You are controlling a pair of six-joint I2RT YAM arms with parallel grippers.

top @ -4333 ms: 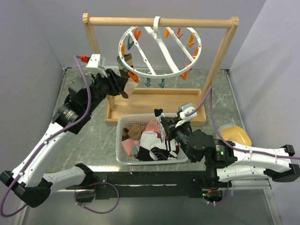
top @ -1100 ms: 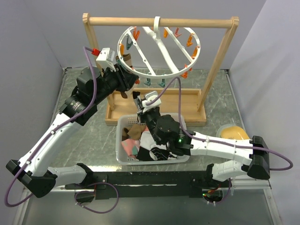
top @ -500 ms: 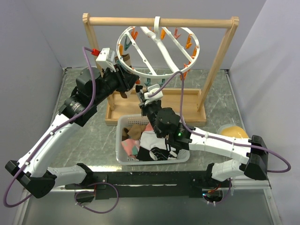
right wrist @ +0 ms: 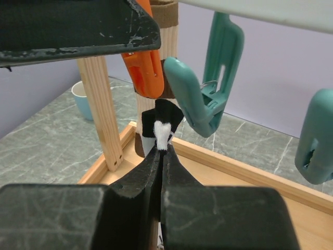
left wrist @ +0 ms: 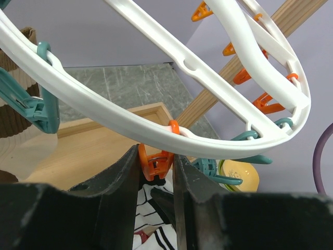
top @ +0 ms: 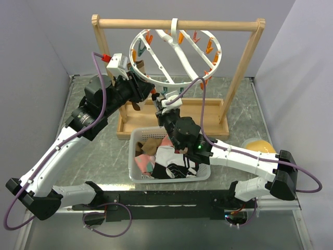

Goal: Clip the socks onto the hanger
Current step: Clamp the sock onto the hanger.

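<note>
Squeezing orange peg [left wrist: 154, 164] — sock [right wrist: 165, 119] below

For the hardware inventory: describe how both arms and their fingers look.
Left arm and right arm: white links, black joint housings, each trailed by a purple cable. A red plug sits by the left wrist; a green light glows on the right. Fingers are black, scuffed.
</note>
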